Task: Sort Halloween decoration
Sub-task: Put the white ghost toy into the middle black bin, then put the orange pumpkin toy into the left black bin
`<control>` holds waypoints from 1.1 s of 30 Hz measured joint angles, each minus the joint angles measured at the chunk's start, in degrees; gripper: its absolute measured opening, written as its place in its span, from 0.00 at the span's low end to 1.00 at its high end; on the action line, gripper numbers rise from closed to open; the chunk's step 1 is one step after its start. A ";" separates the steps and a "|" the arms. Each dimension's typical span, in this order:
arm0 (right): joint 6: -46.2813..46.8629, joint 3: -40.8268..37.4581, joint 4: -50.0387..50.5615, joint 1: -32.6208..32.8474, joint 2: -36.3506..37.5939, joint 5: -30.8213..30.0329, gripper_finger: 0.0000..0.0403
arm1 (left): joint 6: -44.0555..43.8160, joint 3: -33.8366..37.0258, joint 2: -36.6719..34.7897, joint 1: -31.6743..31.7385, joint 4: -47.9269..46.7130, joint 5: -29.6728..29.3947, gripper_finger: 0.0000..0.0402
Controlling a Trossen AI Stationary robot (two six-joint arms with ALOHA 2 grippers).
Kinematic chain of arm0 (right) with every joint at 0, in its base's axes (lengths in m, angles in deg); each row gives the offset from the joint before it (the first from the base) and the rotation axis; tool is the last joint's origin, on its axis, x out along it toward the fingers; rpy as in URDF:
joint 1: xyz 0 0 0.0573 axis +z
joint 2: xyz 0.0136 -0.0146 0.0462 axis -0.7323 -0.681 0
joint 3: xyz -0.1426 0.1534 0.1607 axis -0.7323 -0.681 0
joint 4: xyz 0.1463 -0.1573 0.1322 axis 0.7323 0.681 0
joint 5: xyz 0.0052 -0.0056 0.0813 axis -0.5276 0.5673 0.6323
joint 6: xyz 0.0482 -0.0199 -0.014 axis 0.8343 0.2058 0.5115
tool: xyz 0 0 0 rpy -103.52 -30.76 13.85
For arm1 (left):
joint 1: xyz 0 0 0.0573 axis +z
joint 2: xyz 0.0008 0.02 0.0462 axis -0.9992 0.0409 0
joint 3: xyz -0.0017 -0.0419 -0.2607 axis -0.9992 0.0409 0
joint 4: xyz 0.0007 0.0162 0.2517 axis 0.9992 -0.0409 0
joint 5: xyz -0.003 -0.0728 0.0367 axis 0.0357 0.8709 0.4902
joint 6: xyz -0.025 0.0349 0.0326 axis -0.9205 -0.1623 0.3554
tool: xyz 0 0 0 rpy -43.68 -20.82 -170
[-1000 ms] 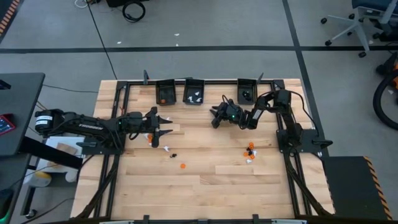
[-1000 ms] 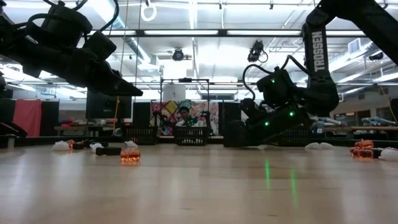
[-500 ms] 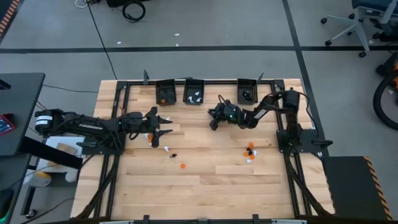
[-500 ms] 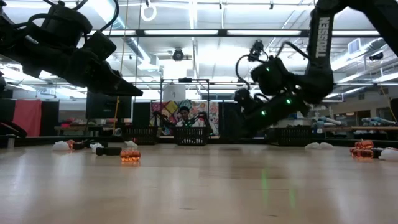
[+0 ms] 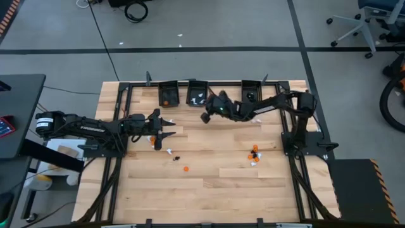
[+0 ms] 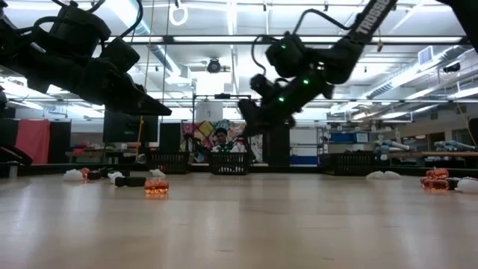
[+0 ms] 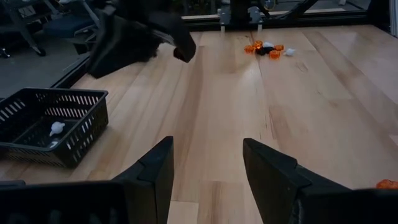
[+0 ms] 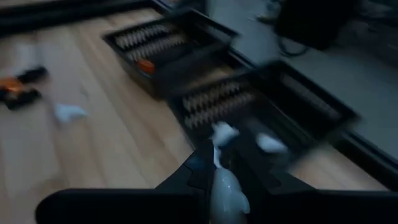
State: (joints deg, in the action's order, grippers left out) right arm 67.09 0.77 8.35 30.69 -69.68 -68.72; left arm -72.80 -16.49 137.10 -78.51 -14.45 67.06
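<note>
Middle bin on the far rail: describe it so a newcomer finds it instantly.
Along the far edge of the wooden table sit three small black bins. Take the middle bin, just right of the bin with an orange piece. It alone holds white trinkets, and the right gripper hangs beside it.

So the work surface is a pale wooden plank table [image 5: 209, 190] with a black metal frame [image 5: 126, 85] running round its edges. Up along the 12 o'clock edge sit three small black rectangular mesh bins: the left bin [image 5: 168, 94] and the middle bin [image 5: 197, 92] are just beside each other, and the right bin [image 5: 251, 92] stands apart toward 1 o'clock. Over at 9 o'clock off the table there's a dark grey desk [image 5: 19, 114]. At 2 o'clock on the grey floor is a blue office chair [image 5: 364, 19]. A coiled black cable [image 5: 135, 10] lies on the floor around 11 o'clock. The level view also catches a person [image 6: 220, 139] far back in the room.
</note>
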 joint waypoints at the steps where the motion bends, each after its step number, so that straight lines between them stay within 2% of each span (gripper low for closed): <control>1: -0.21 1.58 0.06 -0.56 -1.03 1.43 0.13 | 0.00 0.00 0.00 0.00 0.00 0.00 0.43; 4: -0.07 6.43 2.77 -2.39 -4.16 4.58 0.13 | -0.01 0.00 0.00 0.00 -0.02 0.00 0.43; 8: 1.71 12.07 8.19 -3.76 -7.70 4.71 0.13 | 0.12 0.00 0.00 0.00 -0.02 0.02 0.43; 12: 3.12 15.09 9.04 -4.63 -9.08 5.47 0.14 | 0.45 0.00 0.00 0.02 -0.02 0.00 0.43; 25: 2.61 15.24 9.15 -7.32 -8.07 14.22 0.30 | 0.17 0.00 0.00 0.01 -0.58 0.00 0.43; 33: -5.78 11.31 8.19 1.06 -1.76 12.21 0.31 | 0.19 0.00 0.00 0.02 -2.52 0.00 0.43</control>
State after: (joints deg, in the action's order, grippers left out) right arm 61.32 12.08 16.54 31.76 -71.44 -56.51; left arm -72.61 -16.49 137.10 -78.48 -16.97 67.06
